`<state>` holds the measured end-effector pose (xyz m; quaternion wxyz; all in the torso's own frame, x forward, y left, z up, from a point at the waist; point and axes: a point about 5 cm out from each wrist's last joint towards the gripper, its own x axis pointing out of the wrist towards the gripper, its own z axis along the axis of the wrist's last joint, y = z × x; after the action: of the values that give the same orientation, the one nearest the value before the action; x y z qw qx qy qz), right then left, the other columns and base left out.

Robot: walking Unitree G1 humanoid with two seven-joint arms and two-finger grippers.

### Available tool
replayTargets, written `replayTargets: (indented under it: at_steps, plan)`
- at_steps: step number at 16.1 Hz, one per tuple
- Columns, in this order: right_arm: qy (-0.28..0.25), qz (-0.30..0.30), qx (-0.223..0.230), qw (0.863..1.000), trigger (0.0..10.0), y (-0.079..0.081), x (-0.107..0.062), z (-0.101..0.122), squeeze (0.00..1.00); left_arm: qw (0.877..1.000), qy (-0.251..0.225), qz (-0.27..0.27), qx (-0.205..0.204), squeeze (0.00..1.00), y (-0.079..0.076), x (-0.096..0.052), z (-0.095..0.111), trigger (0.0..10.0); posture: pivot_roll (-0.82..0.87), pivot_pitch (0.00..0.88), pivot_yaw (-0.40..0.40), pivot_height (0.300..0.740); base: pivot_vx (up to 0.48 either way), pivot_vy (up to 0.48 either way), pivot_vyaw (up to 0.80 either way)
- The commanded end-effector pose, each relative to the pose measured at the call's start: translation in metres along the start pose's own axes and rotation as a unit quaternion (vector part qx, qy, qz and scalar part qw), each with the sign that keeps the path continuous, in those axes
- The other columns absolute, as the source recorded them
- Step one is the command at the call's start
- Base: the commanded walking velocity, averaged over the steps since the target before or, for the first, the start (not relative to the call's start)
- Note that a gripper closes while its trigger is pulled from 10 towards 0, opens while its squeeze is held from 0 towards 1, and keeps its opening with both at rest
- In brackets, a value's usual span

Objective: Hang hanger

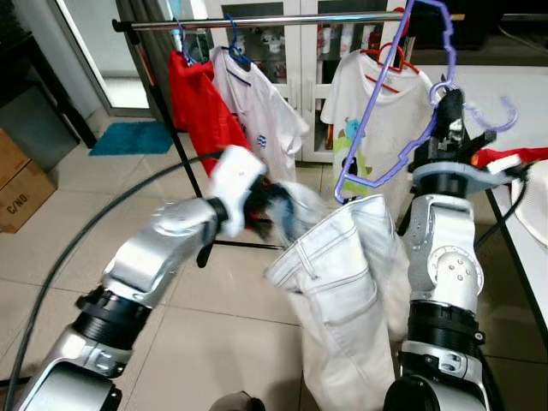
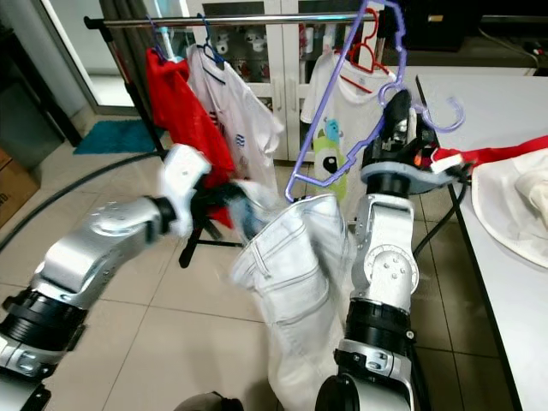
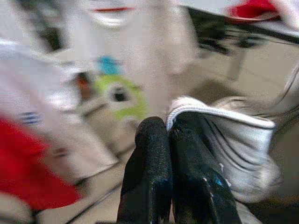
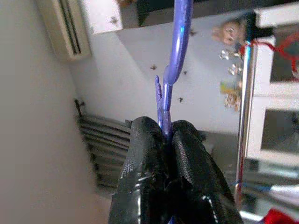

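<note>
1. While my right gripper (image 1: 449, 96) pinches the purple hanger (image 1: 402, 111) upright, its frame reaches up just past the clothes rail (image 1: 282, 21).
2. White trousers (image 1: 347, 282) drape from the hanger's lower bar, down in front of my right arm.
3. My left gripper (image 3: 175, 140), fingers pressed together, clamps the trousers' waistband edge, left of the hanger.
4. On the rail hang a red shirt (image 1: 199, 103), a white shirt (image 1: 257, 107) and a monster-print shirt (image 1: 377, 128).
</note>
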<state>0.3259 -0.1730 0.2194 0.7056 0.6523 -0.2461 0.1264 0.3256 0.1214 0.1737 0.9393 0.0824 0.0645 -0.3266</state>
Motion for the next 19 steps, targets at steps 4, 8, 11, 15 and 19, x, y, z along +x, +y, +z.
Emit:
replayTargets:
  at_steps: [4, 8, 11, 15, 19]
  plan:
    - [0.031, 0.095, -0.085, 0.991, 10.0, 0.043, 0.013, -0.007, 0.00, 0.997, 0.002, 0.069, -0.039, 0.00, 0.024, -0.014, -0.017, 0.0, -0.10, 0.000, 0.082, 0.740, 0.000, 0.000, 0.00]
    - [0.034, 0.099, -0.095, 0.990, 10.0, 0.056, 0.014, -0.031, 0.00, 0.995, -0.012, -0.030, -0.093, 0.00, -0.021, 0.016, -0.025, 2.5, -0.11, 0.000, 0.067, 0.740, 0.000, 0.000, 0.00]
    - [0.048, 0.110, -0.074, 0.990, 10.0, 0.071, 0.013, -0.051, 0.00, 0.995, 0.009, 0.010, -0.101, 0.00, -0.018, 0.039, -0.034, 0.0, -0.12, 0.000, 0.064, 0.740, 0.000, 0.000, 0.00]
    - [0.065, 0.098, -0.038, 0.992, 10.0, 0.074, 0.006, -0.070, 0.00, 0.965, -0.107, -0.092, -0.219, 0.00, -0.046, 0.067, 0.012, 0.0, -0.14, 0.000, 0.069, 0.740, 0.000, 0.000, 0.00]
    - [0.096, 0.077, -0.122, 0.985, 10.0, 0.060, -0.001, -0.082, 0.00, 0.911, -0.203, -0.239, -0.268, 0.00, -0.082, 0.067, 0.064, 0.0, -0.15, 0.000, 0.076, 0.740, 0.000, 0.000, 0.00]
